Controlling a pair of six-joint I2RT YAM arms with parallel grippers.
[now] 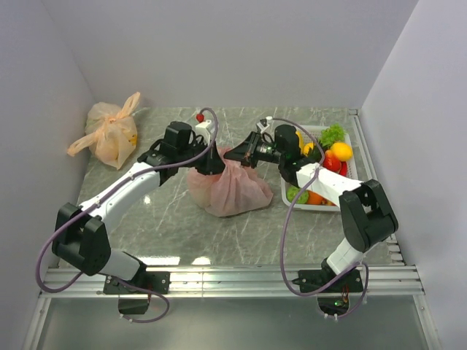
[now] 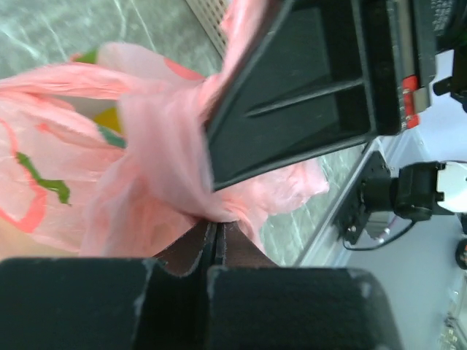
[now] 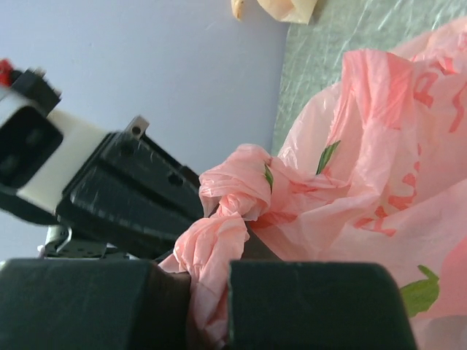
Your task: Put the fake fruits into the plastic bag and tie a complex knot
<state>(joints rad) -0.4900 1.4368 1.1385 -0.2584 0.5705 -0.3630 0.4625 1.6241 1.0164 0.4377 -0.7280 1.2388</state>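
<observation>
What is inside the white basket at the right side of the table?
Fake fruits: a leafy green one, plus yellow, red and orange ones. The right arm crosses the white basket, so anything beneath it is hidden.

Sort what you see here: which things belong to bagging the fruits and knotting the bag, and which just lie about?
Job: pink plastic bag, fake fruits, left hand, right hand, both shut on the bag.
Lying about: orange knotted bag, white basket.
</observation>
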